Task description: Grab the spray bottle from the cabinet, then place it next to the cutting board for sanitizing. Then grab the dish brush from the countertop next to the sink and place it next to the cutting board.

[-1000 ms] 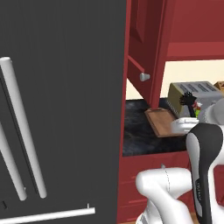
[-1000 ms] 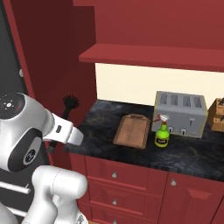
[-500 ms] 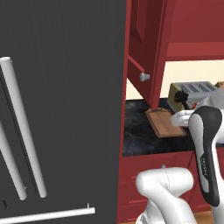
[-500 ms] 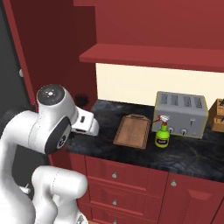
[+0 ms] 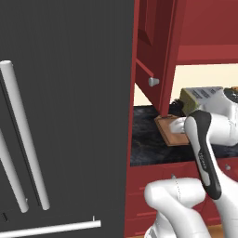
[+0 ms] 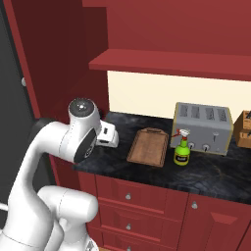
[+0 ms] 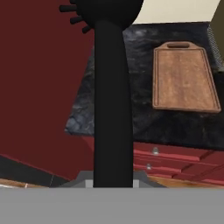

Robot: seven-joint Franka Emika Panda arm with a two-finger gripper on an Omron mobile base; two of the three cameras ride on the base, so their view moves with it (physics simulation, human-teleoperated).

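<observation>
Now, fingers tight on the black dish brush, above the countertop beside the cutting board.

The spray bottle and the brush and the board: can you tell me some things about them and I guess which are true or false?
1. The spray bottle stands on the countertop between the cutting board and the toaster. True.
2. The cutting board lies inside the sink. False: it lies flat on the countertop.
3. The gripper holds a black dish brush. True.
4. The spray bottle is blue. False: it is green.
5. The toaster has fallen over. False: it stands upright.
</observation>
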